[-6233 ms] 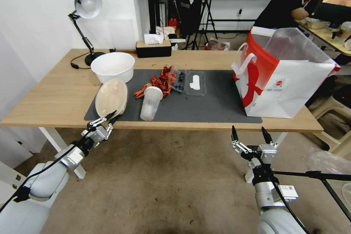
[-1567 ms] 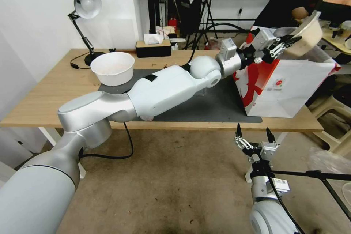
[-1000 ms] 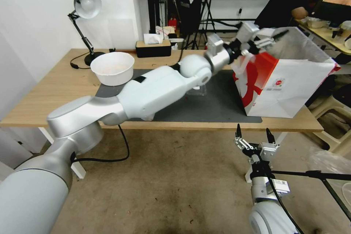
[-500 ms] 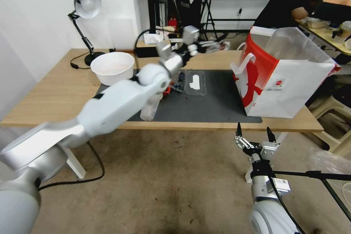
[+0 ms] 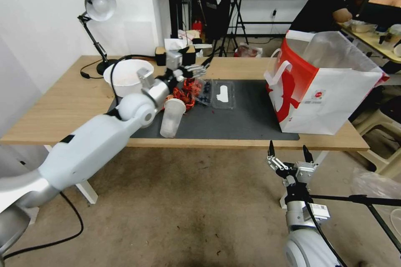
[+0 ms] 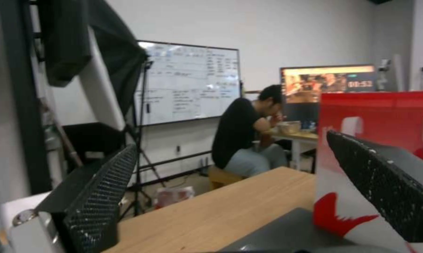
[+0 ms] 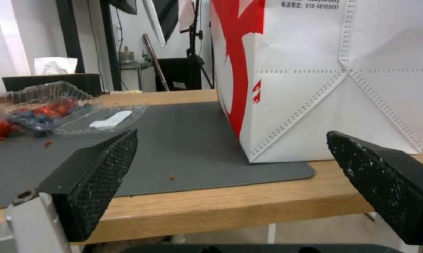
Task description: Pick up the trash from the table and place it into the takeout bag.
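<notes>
Behind the table (image 5: 62, 104) we see a white wall and tripods. Head view: we log the left gripper (image 5: 199, 66) above the far part of the dark mat (image 5: 246, 117), over the red crayfish shells (image 5: 186, 91), fingers spread, nothing in them. A frosted cup (image 5: 171, 117) stands on the mat's near edge beside the left arm; a clear clamshell tray (image 5: 217, 93) lies just right of the shells. We note a white bowl (image 5: 125, 76) partly behind the arm. The takeout bag (image 5: 326, 83) stands upright at the mat's right end. The right gripper (image 5: 288, 153) is in front of the table's front edge, fingers apart, empty.

Left wrist view: both pads (image 6: 99, 196) stand wide apart with the bag's red side behind the right one.

Right wrist view: pads (image 7: 97, 175) apart, level with the table edge; we see the bag on the mat, the tray farther off.
</notes>
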